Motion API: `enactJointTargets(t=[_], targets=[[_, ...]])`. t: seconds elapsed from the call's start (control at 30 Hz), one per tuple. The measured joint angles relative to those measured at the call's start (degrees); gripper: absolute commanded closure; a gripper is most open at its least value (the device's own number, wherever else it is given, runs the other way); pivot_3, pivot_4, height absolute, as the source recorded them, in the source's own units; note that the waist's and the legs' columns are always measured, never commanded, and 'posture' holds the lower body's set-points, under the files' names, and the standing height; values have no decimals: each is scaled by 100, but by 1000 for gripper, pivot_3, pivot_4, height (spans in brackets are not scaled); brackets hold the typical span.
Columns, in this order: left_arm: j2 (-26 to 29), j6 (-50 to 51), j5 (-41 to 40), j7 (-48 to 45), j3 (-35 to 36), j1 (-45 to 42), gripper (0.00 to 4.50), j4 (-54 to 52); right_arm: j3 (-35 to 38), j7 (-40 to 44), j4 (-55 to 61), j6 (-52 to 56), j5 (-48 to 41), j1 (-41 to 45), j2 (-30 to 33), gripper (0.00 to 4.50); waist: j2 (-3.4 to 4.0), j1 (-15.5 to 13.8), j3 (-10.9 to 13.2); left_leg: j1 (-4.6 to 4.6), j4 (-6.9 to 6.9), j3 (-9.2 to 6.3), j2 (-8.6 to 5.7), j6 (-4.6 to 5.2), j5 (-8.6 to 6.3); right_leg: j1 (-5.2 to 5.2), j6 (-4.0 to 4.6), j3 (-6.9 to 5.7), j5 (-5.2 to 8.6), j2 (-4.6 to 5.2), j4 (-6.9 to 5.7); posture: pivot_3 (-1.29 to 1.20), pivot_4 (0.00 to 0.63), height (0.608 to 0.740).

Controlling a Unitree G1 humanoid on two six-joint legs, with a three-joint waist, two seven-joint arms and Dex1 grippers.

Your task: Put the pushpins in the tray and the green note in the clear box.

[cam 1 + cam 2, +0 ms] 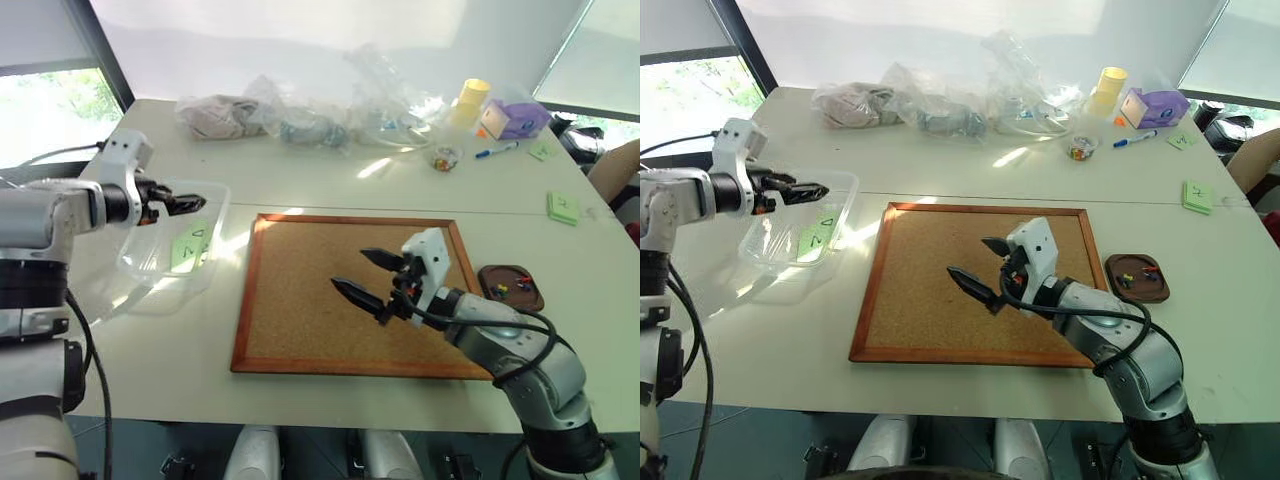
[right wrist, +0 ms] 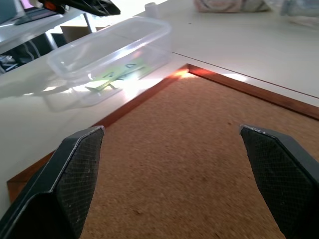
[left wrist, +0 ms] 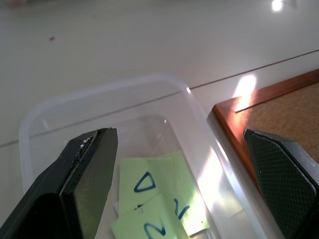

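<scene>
Sunlight is falling across a pale table (image 1: 330,200) strewn at its far edge with plastic bags, a yellow cup and a purple box. The left gripper (image 1: 185,203) is hovering over the clear box (image 1: 215,262), its black fingers spread wide and holding nothing. Directly beneath it, inside the glossy, thin-walled tub, the green note (image 1: 190,247) is lying flat, overlapping a second light green slip in the left wrist view. The right gripper (image 1: 368,278) is hanging over the bare, grainy cork board (image 1: 300,300), jaws equally wide and empty. The tray (image 1: 525,297), a dark rounded dish off to that arm's right, is cradling the pushpins (image 1: 508,287). Both jobs look done to me.
</scene>
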State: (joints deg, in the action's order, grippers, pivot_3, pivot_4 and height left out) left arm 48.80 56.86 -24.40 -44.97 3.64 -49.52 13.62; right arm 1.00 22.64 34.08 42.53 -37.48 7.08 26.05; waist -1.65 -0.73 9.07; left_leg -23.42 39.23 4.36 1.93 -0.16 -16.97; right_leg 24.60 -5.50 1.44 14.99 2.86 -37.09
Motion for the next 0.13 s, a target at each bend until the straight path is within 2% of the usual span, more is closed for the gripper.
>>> enactJointTargets(t=[0.13], targets=[[-455, -14, -796, -555, 267, -88, 33, -1097, 1093, -383, 200, -203, -127, -541, -80, 0, 0, -5, -1, 1, 1, -1, 0, 2, -1, -8, 0, 1, 0, 9, 0, 0, 150, 737]])
